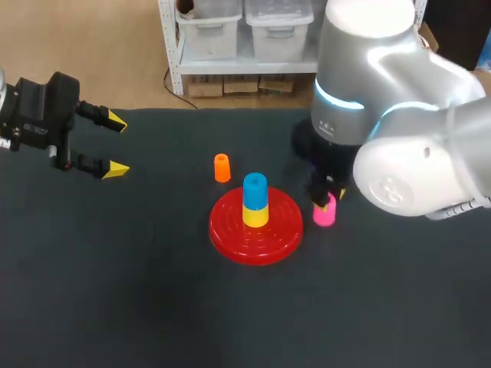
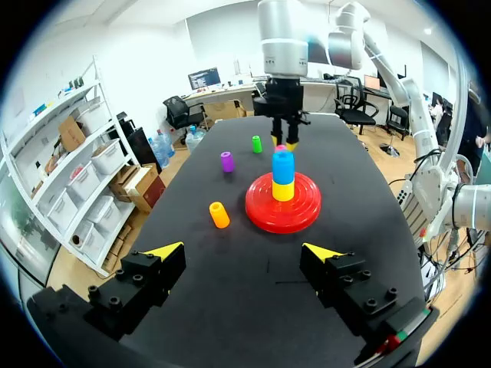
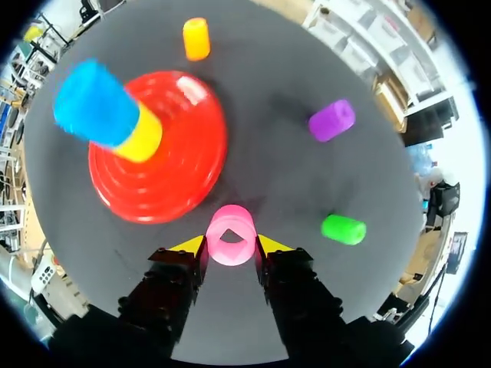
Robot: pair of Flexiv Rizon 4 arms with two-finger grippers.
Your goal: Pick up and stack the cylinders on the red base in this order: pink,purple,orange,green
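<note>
The right tool (image 3: 230, 245) grips the upright pink cylinder (image 3: 219, 230) by opposite sides of its wall; apparently light, rigid and smooth, it may slip; the left tool (image 2: 243, 251) stands open.

Red base (image 1: 261, 239) glossy ridged plastic; table (image 1: 115, 291) matt dark cloth; right arm (image 1: 414, 169) glossy.

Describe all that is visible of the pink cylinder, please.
The pink cylinder is a short, bright, smooth tube, plastic by its look, hollow with its open end up. It is held upright just above the dark table, beside the red base and apart from it. The right gripper has a yellow-tipped finger against each side.
</note>
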